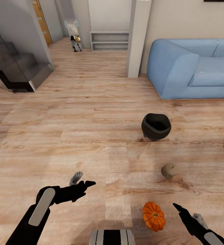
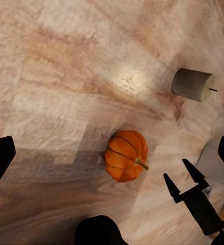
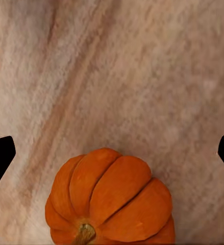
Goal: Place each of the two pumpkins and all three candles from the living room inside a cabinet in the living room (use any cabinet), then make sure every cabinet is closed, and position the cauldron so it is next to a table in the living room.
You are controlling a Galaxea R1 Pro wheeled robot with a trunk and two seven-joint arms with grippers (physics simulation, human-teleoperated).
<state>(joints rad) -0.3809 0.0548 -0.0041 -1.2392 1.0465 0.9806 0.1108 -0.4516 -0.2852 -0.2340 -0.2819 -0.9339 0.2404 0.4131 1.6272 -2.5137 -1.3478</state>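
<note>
Orange pumpkin (image 3: 112, 201) lay on the floor (image 1: 91, 115) just beside the right gripper (image 1: 178, 208), whose jaws gaped wide, holding nothing; the left gripper (image 1: 83, 182) stood open too.

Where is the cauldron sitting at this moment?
In the head view the cauldron stands on the wooden floor, right of centre, in front of the blue sofa. A candle lies nearer the robot, and the pumpkin nearer still.
</note>
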